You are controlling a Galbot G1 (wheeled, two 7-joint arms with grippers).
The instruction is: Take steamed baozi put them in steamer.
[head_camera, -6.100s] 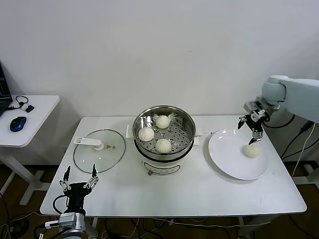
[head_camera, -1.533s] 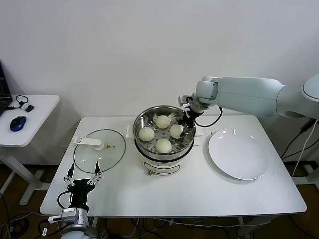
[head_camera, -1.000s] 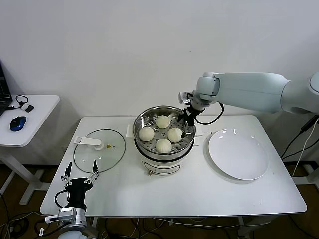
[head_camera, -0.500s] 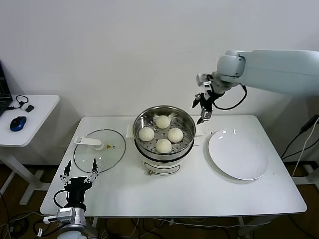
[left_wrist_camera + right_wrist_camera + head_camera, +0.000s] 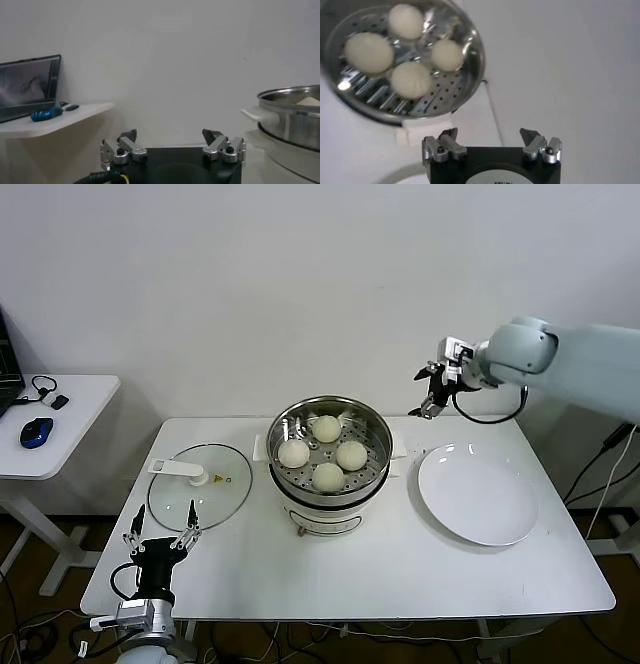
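Stainless steamer (image 5: 328, 450) at the middle of the white table (image 5: 400, 569), all four buns (image 5: 327, 476) down on its perforated tray, none touching another. White plate (image 5: 478, 492) to the steamer's right, bare of buns, so the loading judged complete as far as visible; nothing of the task left on show, save perhaps the glass lid (image 5: 199, 485), flat on the table to the steamer's left and not called for by the task sentence. Right gripper (image 5: 432, 402) up in the air beyond the table's far edge, between steamer and plate and well clear of both, fingers spread wide, nothing between them; same spread and same emptiness from its own wrist camera (image 5: 492, 141), with the steamer and its four buns (image 5: 411, 79) below. Left gripper (image 5: 160, 542) parked well above the table's near left corner, close to the lid, fingers apart and empty, confirmed by its wrist camera (image 5: 172, 142). Hard to judge: pleats on the bun tops, not made out from either view; steamer's base and handles largely tucked under the pot's rim; only the pot's edge (image 5: 292, 107) cut off at the side of the left wrist view, with a mere sliver of one bun above the rim; small side desk (image 5: 55, 424) with a blue mouse (image 5: 36, 431) cropped at the left border.
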